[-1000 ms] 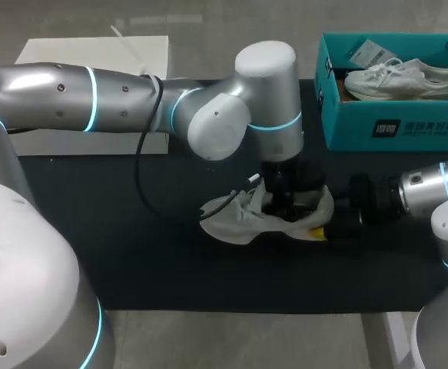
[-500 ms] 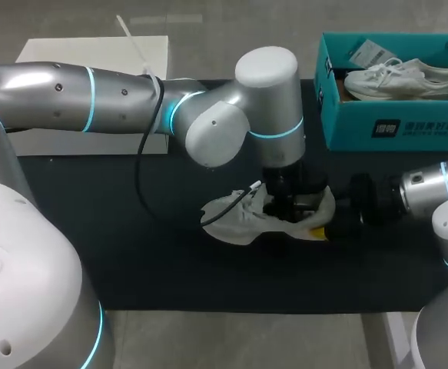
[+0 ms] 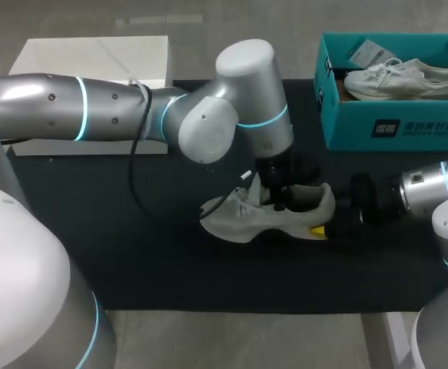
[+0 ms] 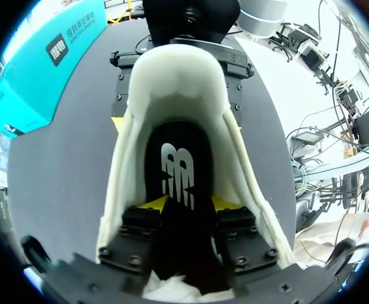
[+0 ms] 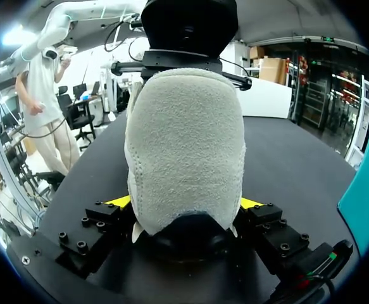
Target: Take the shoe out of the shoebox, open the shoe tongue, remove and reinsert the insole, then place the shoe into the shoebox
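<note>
grey shoe lies mid-desk, shoebox at 2 o'clock from it. right gripper clamps its heel from both sides; left gripper, inside the opening, is part open over the black insole.

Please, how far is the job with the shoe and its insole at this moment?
Done: the grey shoe is out of the shoebox, on the mat, its mouth spread wide. In hand: the right pincer clamps its heel; the left pincer is part open over the insole inside it. Left, apparently: take the insole out, reinsert it, then put the shoe into the shoebox.
</note>
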`<state>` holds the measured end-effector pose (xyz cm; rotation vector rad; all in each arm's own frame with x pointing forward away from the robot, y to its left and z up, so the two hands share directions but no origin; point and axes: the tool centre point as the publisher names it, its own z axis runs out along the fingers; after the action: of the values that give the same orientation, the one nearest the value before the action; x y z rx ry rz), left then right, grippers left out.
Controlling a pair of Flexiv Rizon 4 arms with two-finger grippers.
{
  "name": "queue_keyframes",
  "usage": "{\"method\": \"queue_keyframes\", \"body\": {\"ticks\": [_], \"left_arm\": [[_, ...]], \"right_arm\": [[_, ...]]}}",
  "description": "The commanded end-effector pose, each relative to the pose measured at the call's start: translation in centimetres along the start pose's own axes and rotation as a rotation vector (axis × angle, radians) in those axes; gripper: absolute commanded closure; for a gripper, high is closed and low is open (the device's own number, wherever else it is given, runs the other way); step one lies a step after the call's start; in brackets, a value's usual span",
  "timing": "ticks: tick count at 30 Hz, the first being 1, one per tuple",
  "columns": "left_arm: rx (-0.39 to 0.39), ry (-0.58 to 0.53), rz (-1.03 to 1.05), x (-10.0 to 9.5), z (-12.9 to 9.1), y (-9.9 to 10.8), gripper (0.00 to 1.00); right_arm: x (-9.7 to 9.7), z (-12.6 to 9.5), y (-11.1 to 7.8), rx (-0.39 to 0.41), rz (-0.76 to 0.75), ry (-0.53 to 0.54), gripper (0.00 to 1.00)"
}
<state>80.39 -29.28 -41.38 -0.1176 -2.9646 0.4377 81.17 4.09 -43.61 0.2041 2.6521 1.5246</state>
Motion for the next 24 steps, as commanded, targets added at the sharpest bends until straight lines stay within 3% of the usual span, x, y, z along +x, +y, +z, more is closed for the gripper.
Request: {"method": "queue_keyframes", "body": {"ticks": [1, 11, 24], "left_arm": [[-0.017, -0.021, -0.003, -0.7, 1.7, -0.6, 0.61], [-0.092, -0.088, -0.01, -0.3, 3.9, 0.1, 0.53], [-0.038, -0.227, -0.032, -0.7, 5.8, 0.7, 0.56]], "right_arm": [[0.1, 0.5, 0.0, 0.001, -0.001, -0.001, 1.0], [0.1, 0.5, 0.0, 0.001, -0.001, -0.001, 1.0], [0.1, 0.5, 0.0, 0.001, -0.001, -0.001, 1.0]]}}
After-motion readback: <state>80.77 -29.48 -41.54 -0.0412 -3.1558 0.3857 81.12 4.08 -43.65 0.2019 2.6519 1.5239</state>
